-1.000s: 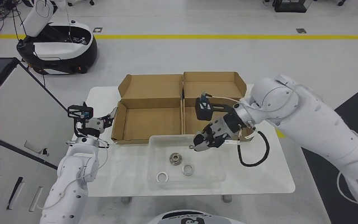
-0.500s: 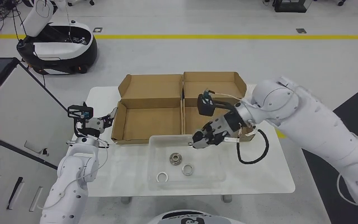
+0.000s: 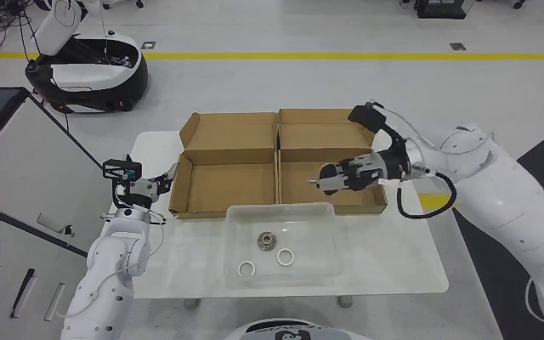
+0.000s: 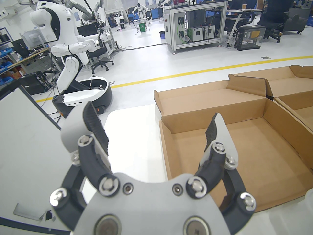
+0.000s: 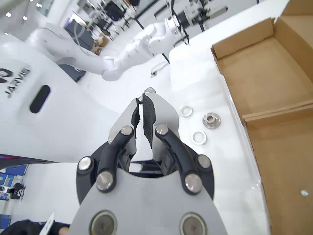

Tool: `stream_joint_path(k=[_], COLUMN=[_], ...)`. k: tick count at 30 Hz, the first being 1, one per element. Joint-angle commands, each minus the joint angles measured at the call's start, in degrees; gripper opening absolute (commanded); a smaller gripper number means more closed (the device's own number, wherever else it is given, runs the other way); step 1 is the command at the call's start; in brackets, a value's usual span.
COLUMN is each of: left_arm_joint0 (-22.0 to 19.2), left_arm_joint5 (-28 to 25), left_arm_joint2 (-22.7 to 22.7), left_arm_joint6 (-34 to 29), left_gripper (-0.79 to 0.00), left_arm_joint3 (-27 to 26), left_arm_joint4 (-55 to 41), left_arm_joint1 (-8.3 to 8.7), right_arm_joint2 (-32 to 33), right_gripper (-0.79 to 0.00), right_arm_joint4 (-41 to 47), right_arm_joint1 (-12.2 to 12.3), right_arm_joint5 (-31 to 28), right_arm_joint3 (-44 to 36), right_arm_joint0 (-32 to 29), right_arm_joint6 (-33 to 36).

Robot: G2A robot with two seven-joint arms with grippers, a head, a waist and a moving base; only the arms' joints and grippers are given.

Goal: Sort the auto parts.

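Three parts lie in the clear tray (image 3: 319, 246) on the desk (image 3: 399, 246): a flanged hub (image 3: 267, 241), a ring (image 3: 286, 257) just beside it and a second ring (image 3: 246, 269) toward the tray's near left corner. The right end effector (image 3: 323, 182) hovers above the right cardboard box (image 3: 297, 191), its fingers pinched shut on a small metal part (image 5: 148, 90) (only its tip peeks past the pads). A tiny washer (image 5: 303, 192) lies on that box's floor. The left end effector (image 4: 152, 111) hangs with fingers spread and empty, just beside the left cardboard box (image 3: 225, 187), at the desk's left edge.
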Motion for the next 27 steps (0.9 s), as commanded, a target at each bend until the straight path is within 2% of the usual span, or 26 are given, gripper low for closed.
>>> stream_joint_path(k=[1,7,13,18,27], left_arm_joint0=[0.00,0.00,0.00,0.00,0.00], left_arm_joint5=[0.00,0.00,0.00,0.00,0.00], left_arm_joint2=[0.00,0.00,0.00,0.00,0.00], left_arm_joint6=[0.00,0.00,0.00,0.00,0.00], left_gripper=[0.000,0.000,0.000,0.000,0.000], left_arm_joint3=[0.00,0.00,0.00,0.00,0.00], left_arm_joint4=[0.00,0.00,0.00,0.00,0.00], left_arm_joint1=[0.00,0.00,0.00,0.00,0.00], right_arm_joint2=[1.81,6.38,10.33,13.08,16.77], right_gripper=[-0.785,-0.785,-0.785,-0.785,-0.785], right_arm_joint4=[4.68,16.41,26.62,33.85,43.42], right_arm_joint1=[0.26,0.18,-1.54,-4.03,-9.95], right_arm_joint5=[-0.64,-1.59,-1.08,1.80,7.20], right_arm_joint3=[-0.50,-3.62,-6.73,-7.93,-6.96], right_arm_joint0=[-0.96,-2.86,-2.51,-0.86,0.83], right_arm_joint6=[-0.66,-1.60,-1.08,1.80,7.20])
